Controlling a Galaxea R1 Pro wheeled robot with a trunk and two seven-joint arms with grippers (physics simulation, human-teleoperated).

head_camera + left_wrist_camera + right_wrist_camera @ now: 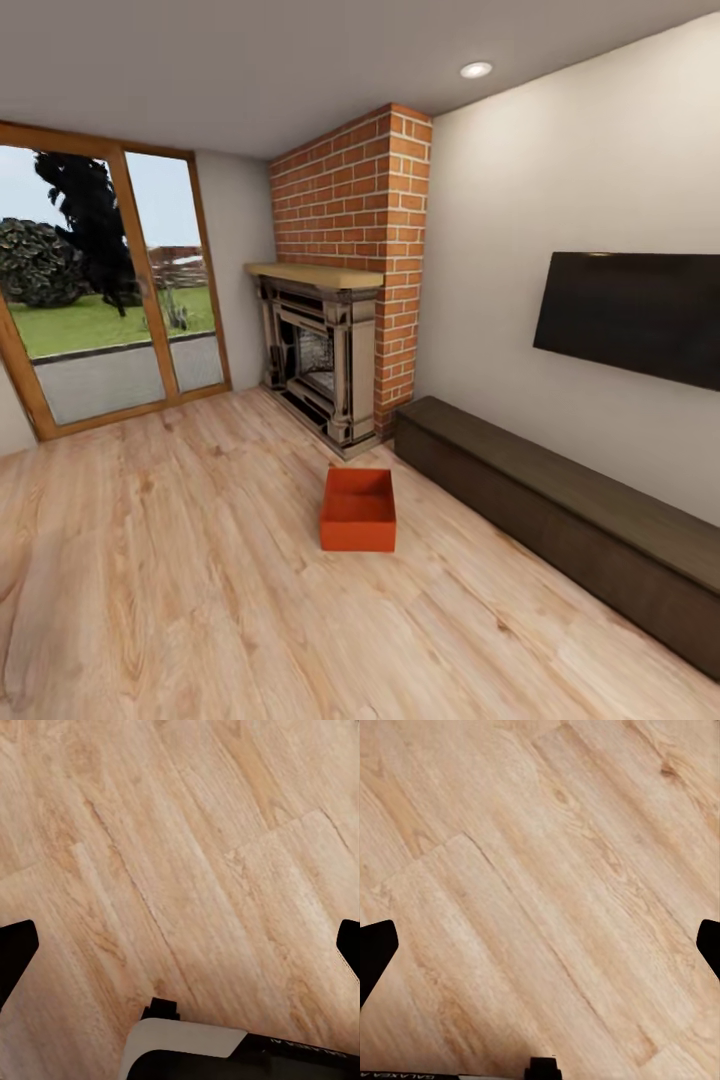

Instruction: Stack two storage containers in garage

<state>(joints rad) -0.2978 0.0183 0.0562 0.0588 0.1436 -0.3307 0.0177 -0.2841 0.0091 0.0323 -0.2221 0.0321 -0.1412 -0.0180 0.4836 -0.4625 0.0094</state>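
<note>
I am in the living room. One orange-red open-top storage container (358, 510) stands on the light wood plank floor, in front of the brick fireplace (325, 350) and left of the long dark low cabinet (560, 520). It looks empty. In the left wrist view, my left gripper (180, 945) is open over bare planks, its dark fingertips (15, 952) far apart. My right gripper (540, 949) is open too, above bare wood, with nothing between its fingertips (375, 952). The garage is out of view.
A black TV (630, 315) hangs on the white wall above the cabinet. A wood-framed glass door (100, 300) at the back left looks onto a lawn. Open plank floor (180, 580) spreads between me and the container. Part of my base (187, 1050) shows in the left wrist view.
</note>
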